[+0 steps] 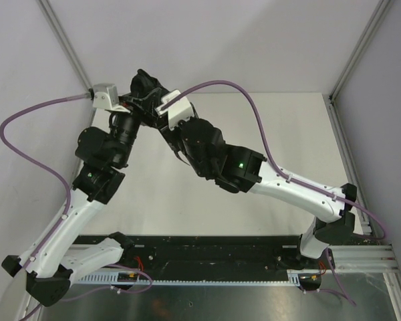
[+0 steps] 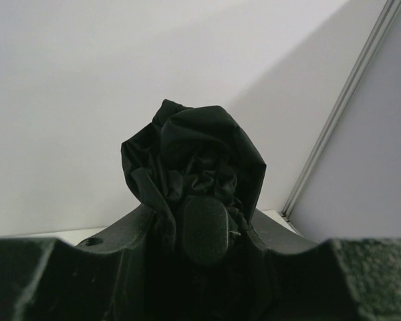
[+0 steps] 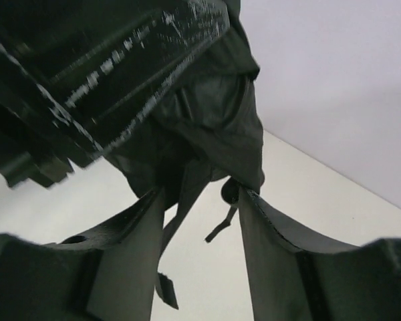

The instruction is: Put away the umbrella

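Note:
The umbrella [image 1: 146,81] is a bunched black fabric bundle held above the table's far left corner. My left gripper [image 1: 138,104] is shut on it. In the left wrist view the crumpled fabric [image 2: 194,150] bulges out past the fingers, with an oval closure tab [image 2: 204,227] facing the camera between them. My right gripper [image 3: 200,194] stands open just under the umbrella [image 3: 217,114]. A fabric strap [image 3: 180,200] hangs down between the right fingers, close to the left one. A thin cord [image 3: 220,227] dangles beside the right finger.
Both arms meet at the far left corner, the right arm [image 1: 254,170] reaching across the white table [image 1: 267,127]. Grey walls and an aluminium post [image 2: 347,100] stand close behind. The left gripper's body [image 3: 87,60] fills the upper left of the right wrist view.

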`<move>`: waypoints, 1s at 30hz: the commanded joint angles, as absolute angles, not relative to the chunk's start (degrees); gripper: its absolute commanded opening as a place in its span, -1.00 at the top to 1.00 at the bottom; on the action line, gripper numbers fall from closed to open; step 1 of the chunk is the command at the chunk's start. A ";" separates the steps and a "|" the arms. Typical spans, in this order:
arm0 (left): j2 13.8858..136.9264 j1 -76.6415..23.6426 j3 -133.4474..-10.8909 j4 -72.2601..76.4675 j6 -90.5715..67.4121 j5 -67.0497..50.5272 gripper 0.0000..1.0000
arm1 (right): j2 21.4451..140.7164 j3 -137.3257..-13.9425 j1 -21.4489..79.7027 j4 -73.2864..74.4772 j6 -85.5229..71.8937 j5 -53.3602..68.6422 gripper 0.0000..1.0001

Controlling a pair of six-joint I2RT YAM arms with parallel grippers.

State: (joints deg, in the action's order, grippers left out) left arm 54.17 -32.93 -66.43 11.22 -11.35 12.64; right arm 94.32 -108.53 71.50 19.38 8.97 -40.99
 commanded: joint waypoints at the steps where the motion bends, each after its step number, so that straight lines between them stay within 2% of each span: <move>1: 53.54 -34.16 -68.06 14.56 -7.50 14.67 1.00 | 96.87 -113.86 71.87 16.96 13.76 -45.22 0.09; 4: 52.79 -34.42 -67.64 14.59 -6.43 13.69 1.00 | 97.97 -114.85 71.52 17.79 14.66 -44.66 0.40; 7: 52.71 -34.45 -67.59 14.62 -6.14 13.14 1.00 | 98.82 -116.59 71.27 20.61 14.46 -43.30 0.86; 9: 52.84 -34.41 -67.59 14.95 -6.06 13.44 1.00 | 98.84 -117.87 70.84 23.54 13.41 -41.81 0.97; 12: 53.63 -34.39 -67.77 16.47 -6.15 14.15 1.00 | 97.80 -121.33 67.88 31.08 6.17 -32.64 1.00; 16: 55.33 -34.37 -68.55 19.76 -6.72 15.40 1.00 | 93.26 -120.40 57.28 33.63 -12.50 -2.15 1.00; 18: 56.24 -34.37 -69.48 21.57 -7.57 15.54 1.00 | 89.54 -114.89 51.23 26.89 -22.97 15.68 1.00; 21: 57.02 -34.30 -70.74 24.81 -10.98 15.22 1.00 | 85.71 -104.67 44.80 8.77 -41.02 33.03 1.00; 26: 58.42 -34.34 -73.21 29.51 -20.76 12.50 1.00 | 85.51 -96.39 43.14 -17.26 -62.86 42.43 1.00; 30: 60.00 -34.36 -75.76 31.50 -25.52 11.95 1.00 | 86.24 -94.54 45.41 -26.50 -70.58 42.04 1.00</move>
State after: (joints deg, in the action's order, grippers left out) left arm 59.81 -34.54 -70.17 20.82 -18.50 12.03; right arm 86.96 -95.33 42.85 -7.46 -54.46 32.80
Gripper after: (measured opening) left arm 0.412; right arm 0.010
